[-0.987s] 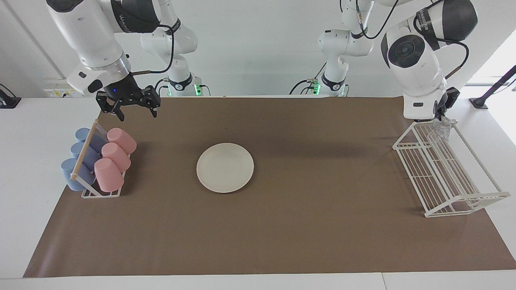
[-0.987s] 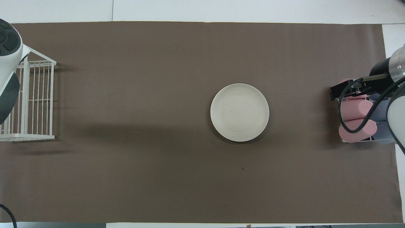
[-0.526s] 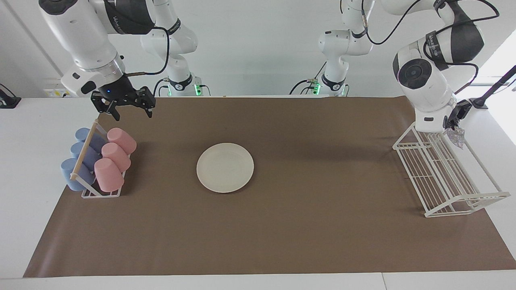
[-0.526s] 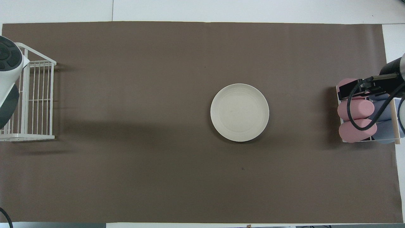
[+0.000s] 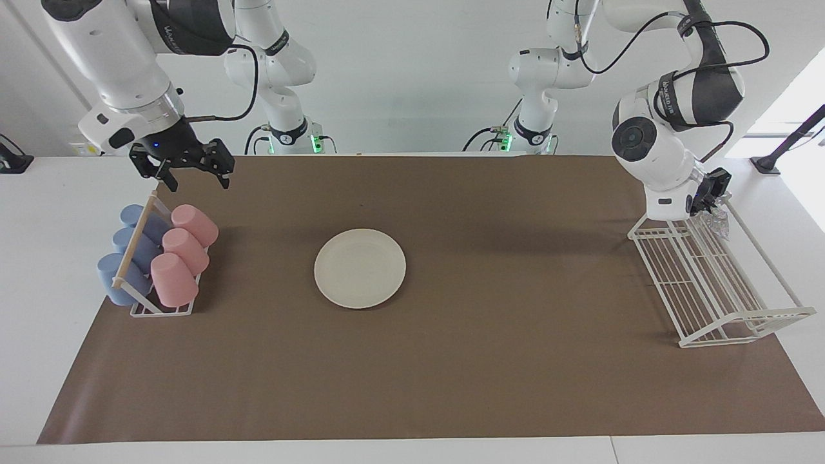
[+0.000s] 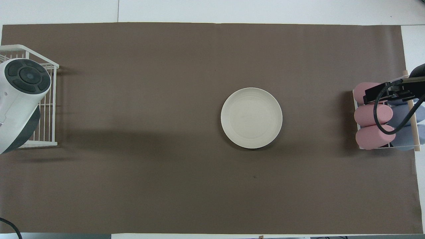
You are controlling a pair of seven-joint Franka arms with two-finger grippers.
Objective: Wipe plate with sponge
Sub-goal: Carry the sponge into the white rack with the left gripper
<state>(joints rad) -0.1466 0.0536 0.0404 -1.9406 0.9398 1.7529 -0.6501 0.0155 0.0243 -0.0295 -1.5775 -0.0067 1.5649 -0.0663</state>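
The right gripper (image 5: 196,180) is hanging in the air with its jaws spread wide and holding nothing, over the end of the cup rack (image 5: 134,240) nearest the robots; from overhead it (image 6: 382,93) is covering part of a pink cup (image 6: 370,114). The left gripper (image 5: 709,196) is hovering over the robots' end of the wire rack (image 5: 702,283), its jaws pinching the top of the sponge (image 5: 717,223), which is dangling just above the wires. From overhead, only the left arm's body is showing there.

The plate (image 5: 359,268) is lying flat and bare on the brown mat (image 5: 515,361) covering the tabletop (image 5: 38,212). Overhead, the cup rack (image 6: 414,132) is sitting at 3 o'clock from the plate (image 6: 251,118) and the wire rack (image 6: 44,126) at 9 o'clock, both well apart from it.
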